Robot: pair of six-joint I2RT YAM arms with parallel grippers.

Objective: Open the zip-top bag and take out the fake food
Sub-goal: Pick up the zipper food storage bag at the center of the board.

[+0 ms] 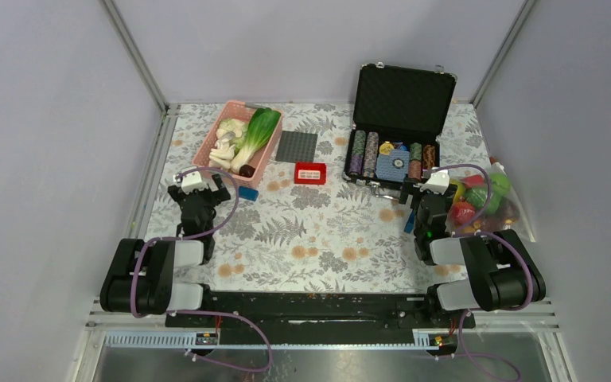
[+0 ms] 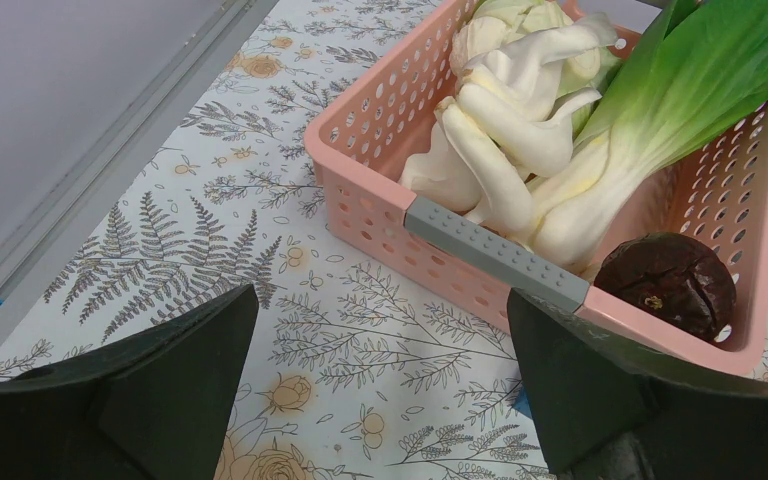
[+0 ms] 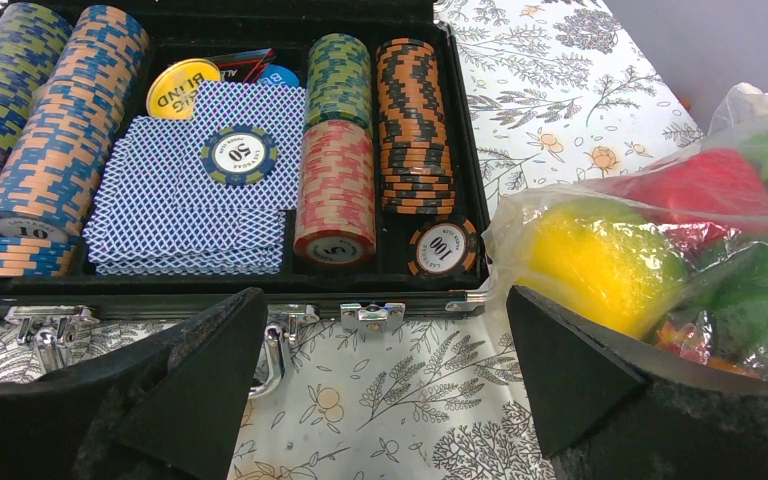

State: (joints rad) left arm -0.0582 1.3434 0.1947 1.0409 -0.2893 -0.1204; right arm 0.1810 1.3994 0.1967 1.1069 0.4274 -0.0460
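The clear zip-top bag [image 1: 485, 199] lies at the table's right edge, full of fake food: red, green and yellow pieces. In the right wrist view the bag [image 3: 660, 250] shows a yellow lemon [image 3: 600, 265], a red piece [image 3: 700, 185] and green pieces. My right gripper [image 1: 419, 200] is open and empty, just left of the bag, in front of the poker-chip case; in its own view the gripper [image 3: 385, 385] hovers over bare cloth. My left gripper [image 1: 199, 195] is open and empty, just in front of the pink basket; its own view [image 2: 380, 390] shows cloth between the jaws.
A pink slotted basket [image 1: 207, 151] at the back left holds bok choy [image 1: 256, 137], white mushrooms [image 1: 227, 139] and a dark brown piece [image 2: 672, 285]. An open black poker-chip case [image 1: 394, 151] stands at the back right. A grey baseplate [image 1: 297, 147] and red box [image 1: 310, 173] lie between them.
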